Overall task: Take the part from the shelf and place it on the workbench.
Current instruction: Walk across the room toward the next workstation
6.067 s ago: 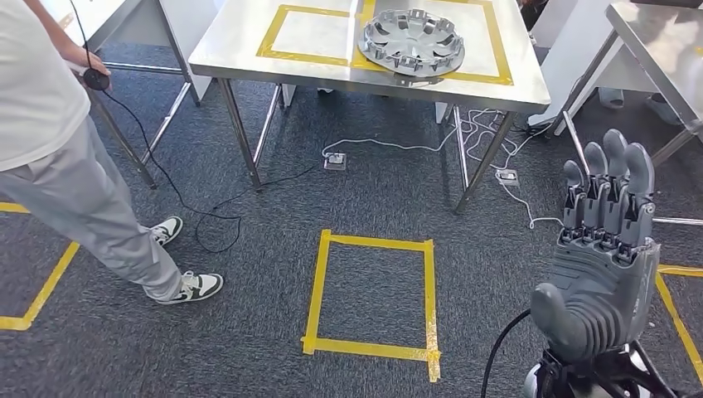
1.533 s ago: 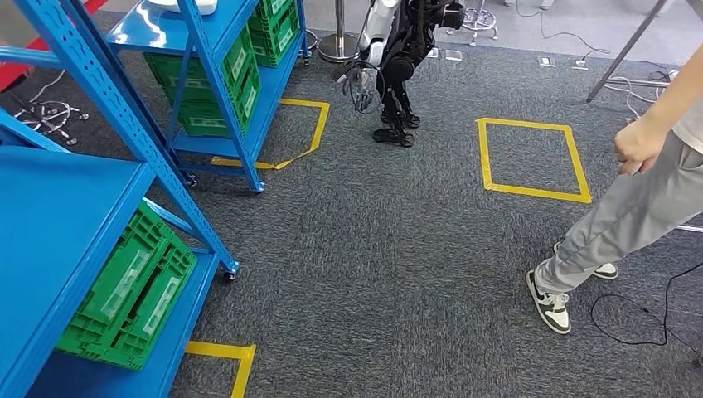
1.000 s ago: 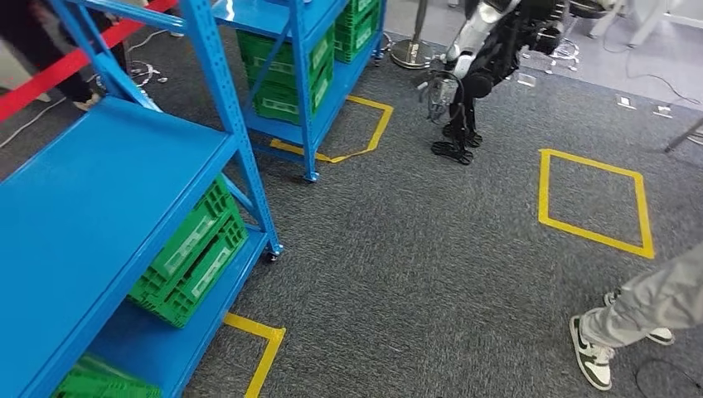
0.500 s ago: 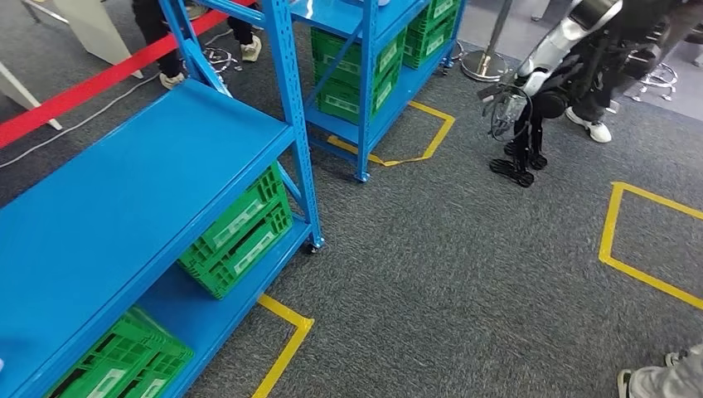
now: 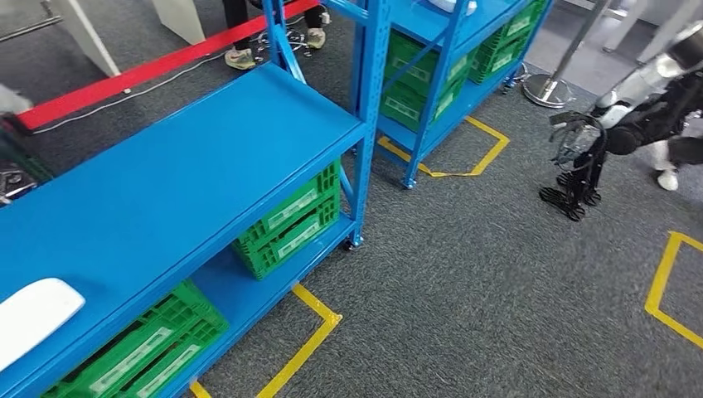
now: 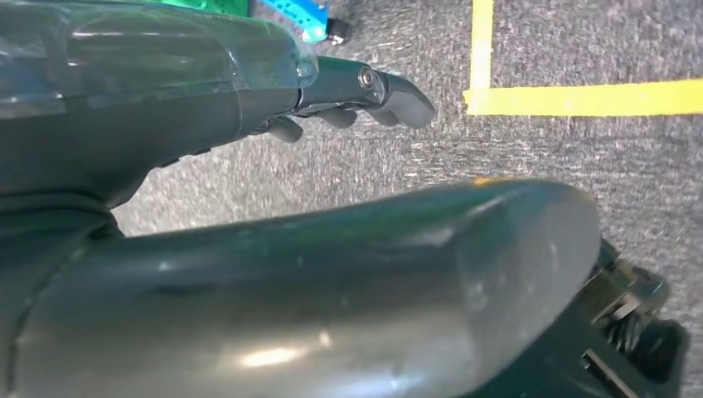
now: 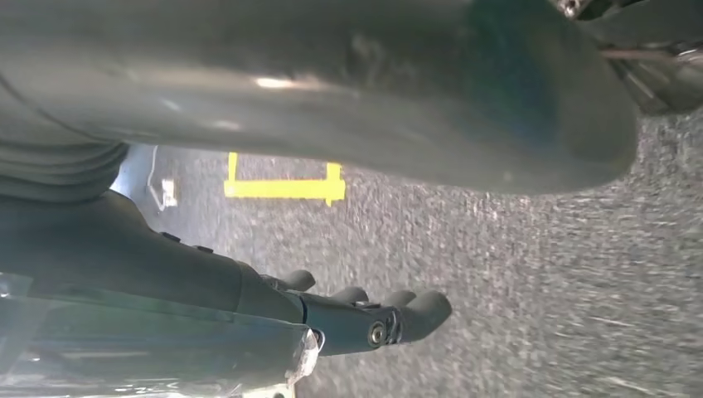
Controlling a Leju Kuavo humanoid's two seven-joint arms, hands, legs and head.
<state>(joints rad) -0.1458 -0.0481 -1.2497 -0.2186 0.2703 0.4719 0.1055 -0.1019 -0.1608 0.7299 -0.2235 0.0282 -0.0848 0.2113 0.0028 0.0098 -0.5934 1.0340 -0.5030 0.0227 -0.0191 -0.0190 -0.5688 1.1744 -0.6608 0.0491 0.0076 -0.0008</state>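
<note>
Shelf (image 5: 191, 166) boards are lying ahead and to the robot's left, with the white part (image 5: 33, 319) sitting on the blue middle board at its near end, long axis running along the shelf. Both hands are hanging over carpet, the left hand (image 6: 356, 91) and right hand (image 7: 365, 319) holding nothing with fingers loosely extended, so the left arm is looking nearer.

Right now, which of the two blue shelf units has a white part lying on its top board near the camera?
The nearer blue shelf: the white part lies there. The farther blue shelf stands beyond.
</note>
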